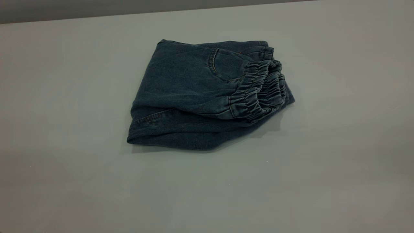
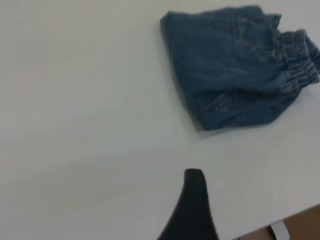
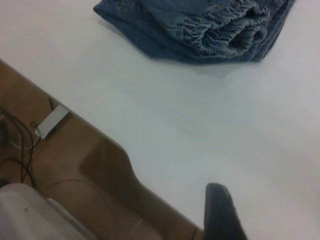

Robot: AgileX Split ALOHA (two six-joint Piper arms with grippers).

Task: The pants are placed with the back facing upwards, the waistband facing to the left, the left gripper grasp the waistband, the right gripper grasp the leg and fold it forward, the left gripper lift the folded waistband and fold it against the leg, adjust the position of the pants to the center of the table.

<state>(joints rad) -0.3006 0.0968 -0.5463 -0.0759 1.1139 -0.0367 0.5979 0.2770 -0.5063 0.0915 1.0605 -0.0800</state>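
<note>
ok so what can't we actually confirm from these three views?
- Pincer state: the left wrist view shows one dark fingertip, the right wrist view one; the rest is cut off by the frame edge. Neither arm appears in the exterior view.
- The pants are folded: the lower layers and any leg print are hidden under the top layer.
- The table edges are cropped in the exterior view, so centring is unclear.

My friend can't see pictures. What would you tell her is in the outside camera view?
Folded blue denim pants lie in a compact bundle near the middle of a plain light grey table. Their gathered elastic waistband bunches up on the bundle's right side, with a curved pocket seam beside it. No robot arm or gripper shows in this view.
</note>
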